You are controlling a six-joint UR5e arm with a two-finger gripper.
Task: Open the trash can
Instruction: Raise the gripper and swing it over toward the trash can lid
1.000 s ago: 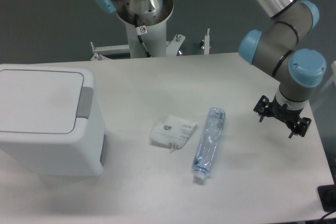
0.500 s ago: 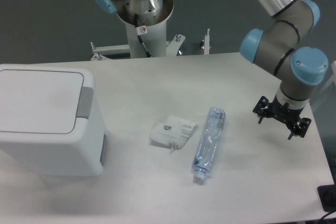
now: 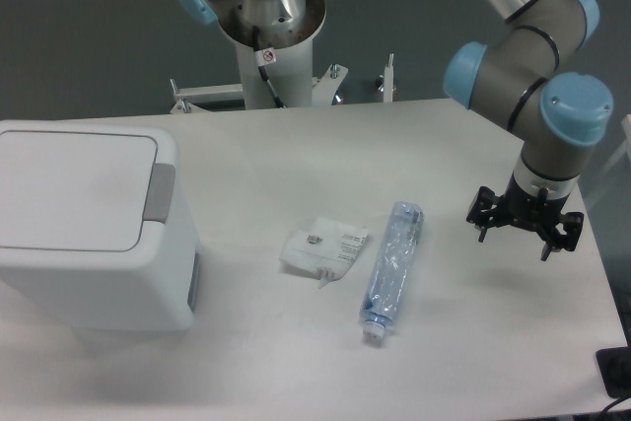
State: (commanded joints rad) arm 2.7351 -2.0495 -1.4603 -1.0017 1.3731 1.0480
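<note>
Camera view: bin (image 3: 89,229) sits far left on the table (image 3: 296,362), lid (image 3: 74,189) flat and shut, grey tab (image 3: 159,192) on its right edge. Gripper (image 3: 525,228) hangs at the right side, well apart from the bin, fingers spread and holding nothing. Between them lie a wrapper (image 3: 324,246) and a bottle (image 3: 390,269) (neither wanted). Step in hand: approach, barely begun. Next move calls for a long traverse leftward over the litter, then pressing down on the tab.

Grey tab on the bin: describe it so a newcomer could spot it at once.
Start at the bin, the big white box on the table's left edge. Along the right edge of its flat lid runs the tab, a narrow upright rectangle. It is the only grey patch on the lid; the bottle and wrapper lie apart, mid-table.
</note>
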